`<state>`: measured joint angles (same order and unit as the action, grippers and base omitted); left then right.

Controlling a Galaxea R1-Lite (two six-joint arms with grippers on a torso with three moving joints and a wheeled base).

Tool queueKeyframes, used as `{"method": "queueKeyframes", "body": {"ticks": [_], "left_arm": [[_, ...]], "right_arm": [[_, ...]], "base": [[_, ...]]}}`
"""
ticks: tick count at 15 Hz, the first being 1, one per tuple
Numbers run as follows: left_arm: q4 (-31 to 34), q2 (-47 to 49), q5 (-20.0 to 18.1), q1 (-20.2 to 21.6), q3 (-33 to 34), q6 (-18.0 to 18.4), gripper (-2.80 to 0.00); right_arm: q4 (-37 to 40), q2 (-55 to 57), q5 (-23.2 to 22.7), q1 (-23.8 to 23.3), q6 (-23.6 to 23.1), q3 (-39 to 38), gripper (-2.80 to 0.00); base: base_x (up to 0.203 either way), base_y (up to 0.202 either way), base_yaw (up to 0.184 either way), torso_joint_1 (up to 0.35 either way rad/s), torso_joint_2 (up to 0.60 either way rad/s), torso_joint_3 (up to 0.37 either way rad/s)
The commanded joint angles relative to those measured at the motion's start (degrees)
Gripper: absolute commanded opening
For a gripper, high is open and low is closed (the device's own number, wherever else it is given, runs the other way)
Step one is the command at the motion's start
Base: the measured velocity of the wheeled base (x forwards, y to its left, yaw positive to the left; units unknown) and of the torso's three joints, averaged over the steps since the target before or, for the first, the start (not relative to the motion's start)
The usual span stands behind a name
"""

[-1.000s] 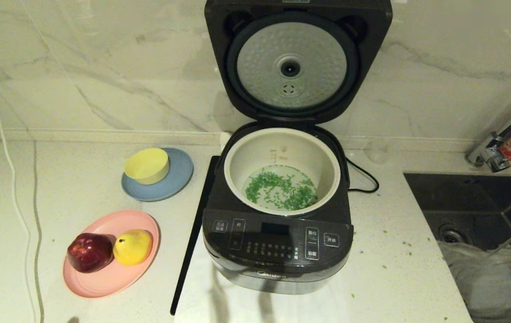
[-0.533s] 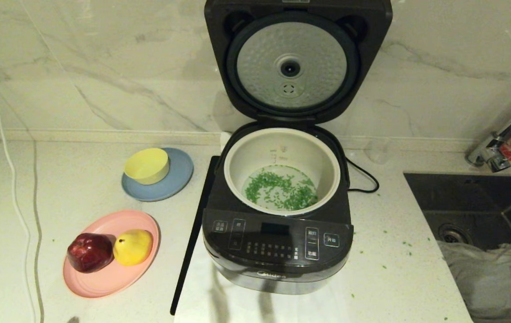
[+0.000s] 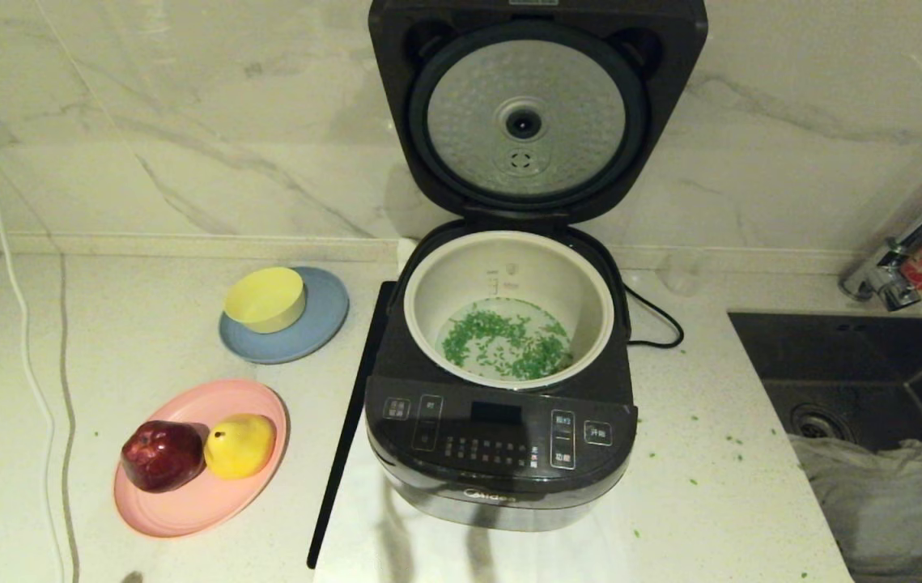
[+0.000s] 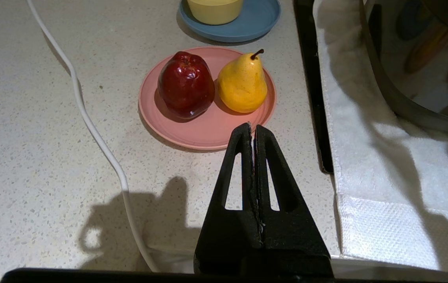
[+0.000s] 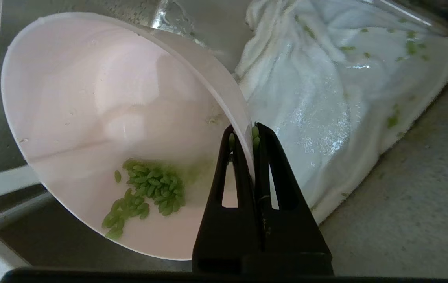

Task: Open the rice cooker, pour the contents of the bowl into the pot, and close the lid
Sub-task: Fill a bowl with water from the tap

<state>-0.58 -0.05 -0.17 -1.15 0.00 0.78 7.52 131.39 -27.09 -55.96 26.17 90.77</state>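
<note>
1. Left gripper: parked over the near left of the desk, fingers together, empty; the pink plate with a red apple and a yellow pear lies just beyond it.
2. Right gripper: out of the head view, fingers clamped on the rim of the pink bowl, one inside and one outside. Bowl is tilted over the sink, beside a white cloth.
3. Bowl looks like thin light plastic, smooth and likely slippery; a rim pinch is the only hold, so it could pivot if swung fast.
4. A small clump of green bits is left in the bowl; loose, may stick to the wall.
5. Rice cooker at desk centre, most contents already in the pot.
6. Lid stands upright at the far side: stiff, hinged. I'd push its top edge down until it latches.
</note>
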Motion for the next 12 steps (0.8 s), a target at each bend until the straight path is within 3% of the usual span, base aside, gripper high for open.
{"method": "queueKeyframes", "body": {"ticks": [1,5,12], "left_arm": [[0.0,0.0,0.0,0.0,0.4,0.0,-2.8],[0.0,0.0,0.0,0.0,0.4,0.0,-2.8],[0.0,0.0,0.0,0.0,0.4,0.0,-2.8]], "right_arm": [[0.0,0.7,-0.1,0.9,0.3,1.0,-2.8],[0.0,2.3,0.2,2.3,3.0,4.8,-2.8],[0.1,3.5,1.1,2.6,3.2,6.1,-2.8]], "base": [[0.0,0.0,0.0,0.0,0.0,0.0],[0.0,0.0,0.0,0.0,0.0,0.0],[0.0,0.0,0.0,0.0,0.0,0.0]]}}
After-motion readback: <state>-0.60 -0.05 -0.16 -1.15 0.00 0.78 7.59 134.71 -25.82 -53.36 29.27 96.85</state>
